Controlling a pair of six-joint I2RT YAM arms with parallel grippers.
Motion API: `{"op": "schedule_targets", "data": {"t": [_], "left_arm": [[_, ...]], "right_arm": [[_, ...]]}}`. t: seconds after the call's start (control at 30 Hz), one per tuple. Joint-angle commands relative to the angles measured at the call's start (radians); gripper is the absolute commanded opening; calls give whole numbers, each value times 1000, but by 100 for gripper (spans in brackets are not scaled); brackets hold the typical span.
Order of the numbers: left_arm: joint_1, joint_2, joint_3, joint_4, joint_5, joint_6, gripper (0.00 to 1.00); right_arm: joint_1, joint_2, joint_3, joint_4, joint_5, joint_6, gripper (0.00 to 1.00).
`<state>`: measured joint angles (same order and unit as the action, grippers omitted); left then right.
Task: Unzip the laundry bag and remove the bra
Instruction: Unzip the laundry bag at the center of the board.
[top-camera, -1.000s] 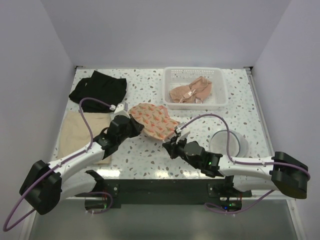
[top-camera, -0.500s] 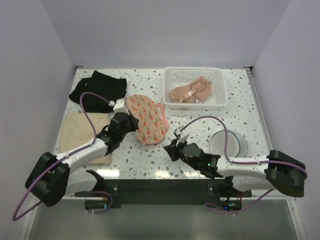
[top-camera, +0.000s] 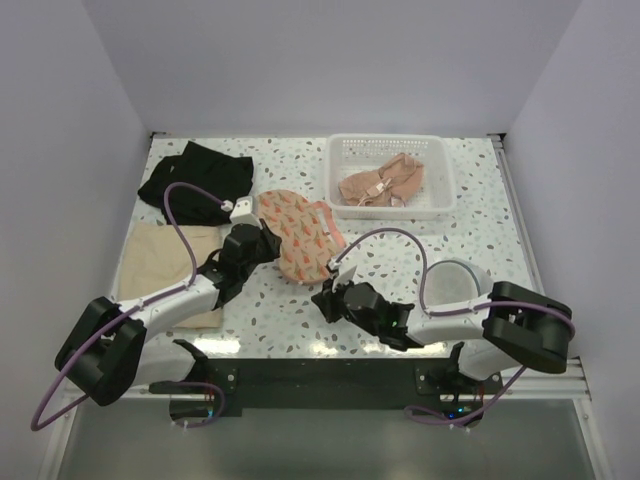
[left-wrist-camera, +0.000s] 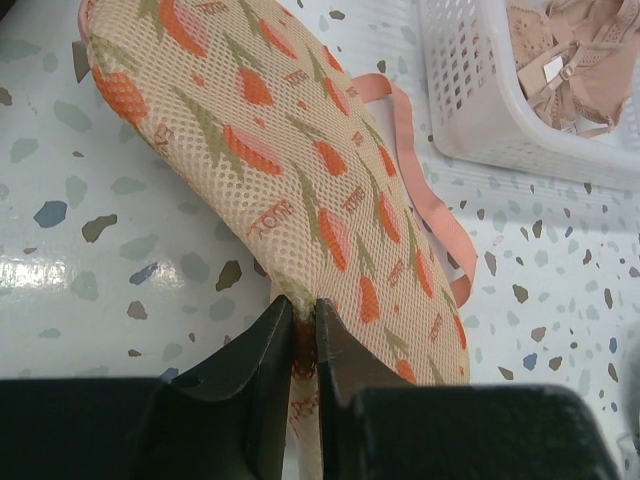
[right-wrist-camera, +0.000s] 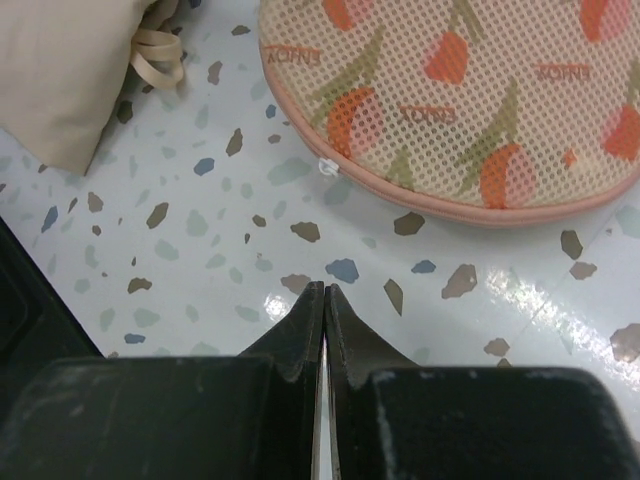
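The laundry bag (top-camera: 300, 234) is a round peach mesh pouch with an orange print and a pink strap (left-wrist-camera: 441, 216), lying left of the table's middle. My left gripper (top-camera: 270, 241) is shut on the bag's left edge, with mesh pinched between its jaws (left-wrist-camera: 305, 316). My right gripper (top-camera: 324, 301) is shut and empty, low over bare table just in front of the bag (right-wrist-camera: 460, 90). A small clear tab (right-wrist-camera: 325, 165) sits on the bag's pink rim. A beige bra (top-camera: 380, 184) lies in the white basket (top-camera: 443, 196). What is inside the bag does not show.
A black garment (top-camera: 195, 175) lies at the back left. A folded beige cloth (top-camera: 160, 265) lies along the left edge, also in the right wrist view (right-wrist-camera: 70, 70). A round grey dish (top-camera: 455, 285) sits at the right, beside the right arm.
The bag has moved left and back with the left gripper. The right gripper no longer touches the bag and has shifted left and nearer to the front edge.
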<state>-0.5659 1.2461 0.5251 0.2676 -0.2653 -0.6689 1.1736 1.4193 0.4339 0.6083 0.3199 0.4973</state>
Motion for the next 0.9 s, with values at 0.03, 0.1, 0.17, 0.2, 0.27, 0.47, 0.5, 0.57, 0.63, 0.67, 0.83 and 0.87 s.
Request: {"op": "schedule_targets", "data": {"t": [0.03, 0.1, 0.17, 0.2, 0.27, 0.47, 0.5, 0.57, 0.63, 0.67, 0.83, 0.87], "left_arm": [[0, -10, -2, 38, -3, 5, 20], [0, -10, 1, 38, 3, 2, 20], [0, -11, 3, 36, 3, 2, 20], [0, -10, 6, 35, 3, 2, 20], [0, -10, 6, 30, 0, 5, 20], [0, -10, 9, 24, 1, 2, 20], [0, -11, 9, 22, 1, 2, 20], [-2, -11, 9, 22, 5, 0, 20], [0, -13, 9, 21, 6, 0, 20], [0, -16, 6, 19, 8, -1, 20], [0, -22, 1, 18, 5, -5, 20], [0, -25, -2, 18, 3, -5, 20]], "right_arm": [[8, 46, 85, 68, 21, -31, 27], [8, 75, 107, 73, 19, -40, 36], [8, 93, 123, 73, 15, -43, 44], [8, 111, 134, 74, 12, -43, 46], [8, 125, 141, 76, 11, -39, 47], [8, 176, 167, 91, 50, -43, 48], [8, 182, 175, 90, 68, -46, 48], [8, 194, 178, 93, 88, -48, 48], [8, 210, 178, 108, 120, -54, 50], [8, 214, 181, 113, 134, -62, 50], [8, 250, 216, 94, 188, -83, 55], [8, 257, 218, 93, 195, -83, 55]]}}
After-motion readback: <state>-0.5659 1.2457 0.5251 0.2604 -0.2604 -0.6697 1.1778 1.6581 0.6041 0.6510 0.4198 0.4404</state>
